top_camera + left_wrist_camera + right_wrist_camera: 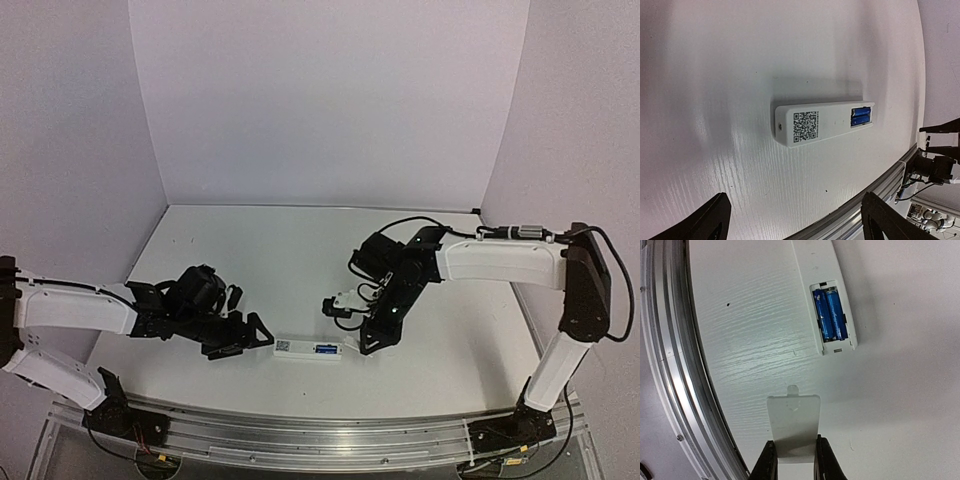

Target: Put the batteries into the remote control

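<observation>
The remote control [300, 348] lies face down near the table's front edge, its QR label up. It also shows in the left wrist view [815, 123] and the right wrist view [815, 265]. Two blue batteries [831, 314] sit side by side in its open compartment, also seen from the left wrist [861, 116] and from above [322, 349]. My right gripper [794, 460] is shut on the small flat white cover piece [794, 420], held just off the compartment end. From above, the right gripper [366, 342] is at the remote's right end. My left gripper [795, 227] is open and empty, near the remote's left end [252, 340].
The table's metal front rail [670, 365] runs close beside the remote, also in the left wrist view [875, 195]. Cables and a small white-and-black part [335, 305] hang from the right arm above the remote. Purple walls enclose the white table [290, 250].
</observation>
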